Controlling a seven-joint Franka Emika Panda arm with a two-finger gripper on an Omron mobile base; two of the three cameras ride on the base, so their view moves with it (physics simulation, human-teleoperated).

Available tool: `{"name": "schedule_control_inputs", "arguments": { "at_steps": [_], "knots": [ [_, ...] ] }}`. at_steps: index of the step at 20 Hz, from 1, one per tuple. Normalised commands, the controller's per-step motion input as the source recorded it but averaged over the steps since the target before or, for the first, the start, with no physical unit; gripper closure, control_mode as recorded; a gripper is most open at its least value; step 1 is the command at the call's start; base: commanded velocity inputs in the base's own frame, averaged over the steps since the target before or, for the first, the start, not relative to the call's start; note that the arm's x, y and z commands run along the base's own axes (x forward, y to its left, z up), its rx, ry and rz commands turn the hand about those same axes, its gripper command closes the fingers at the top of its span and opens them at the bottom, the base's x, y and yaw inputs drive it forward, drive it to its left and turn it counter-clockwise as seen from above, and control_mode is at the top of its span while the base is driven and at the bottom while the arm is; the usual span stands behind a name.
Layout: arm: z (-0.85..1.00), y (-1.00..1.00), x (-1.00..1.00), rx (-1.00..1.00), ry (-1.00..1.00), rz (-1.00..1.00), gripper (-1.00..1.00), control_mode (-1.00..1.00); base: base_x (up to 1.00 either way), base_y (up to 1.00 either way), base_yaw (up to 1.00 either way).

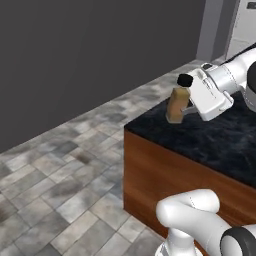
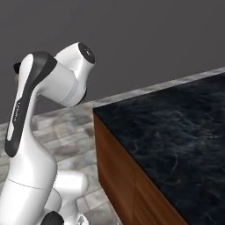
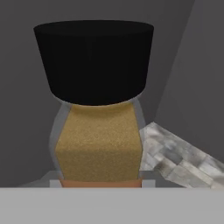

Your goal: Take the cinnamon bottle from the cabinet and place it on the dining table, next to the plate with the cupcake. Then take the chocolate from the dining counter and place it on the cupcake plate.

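The cinnamon bottle (image 1: 176,105) is a clear bottle of tan powder with a black cap. It hangs slightly tilted in the air short of the dark marble dining counter (image 1: 220,142), its base clear of any surface. My gripper (image 1: 187,106) reaches in from the right and is shut on the bottle's side. In the hand view the bottle (image 3: 98,144) stands very close, its wide black cap at the top, hiding my fingertips.
The counter (image 2: 176,132) has wooden side panels (image 1: 160,175) and a sharp corner near the bottle. Grey tiled floor (image 1: 60,175) lies to the left, with a dark grey wall (image 1: 75,60) behind it. My own arm's lower links (image 2: 30,145) stand beside the counter.
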Motion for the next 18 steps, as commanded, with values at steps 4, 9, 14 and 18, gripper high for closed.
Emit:
{"name": "schedule_control_inputs", "arguments": {
  "at_steps": [4,9,14,18],
  "knots": [
    [0.0,0.0,0.0,0.0,0.0,0.0,1.0,1.0,0.6,0.77,-0.04],
    [0.0,0.0,0.0,0.0,0.0,0.0,1.0,1.0,0.55,0.69,-0.17],
    [0.0,0.0,0.0,0.0,0.0,0.0,1.0,1.0,0.52,0.68,-0.2],
    [0.0,0.0,0.0,0.0,0.0,0.0,1.0,1.0,0.52,0.68,-0.2]
  ]
}}
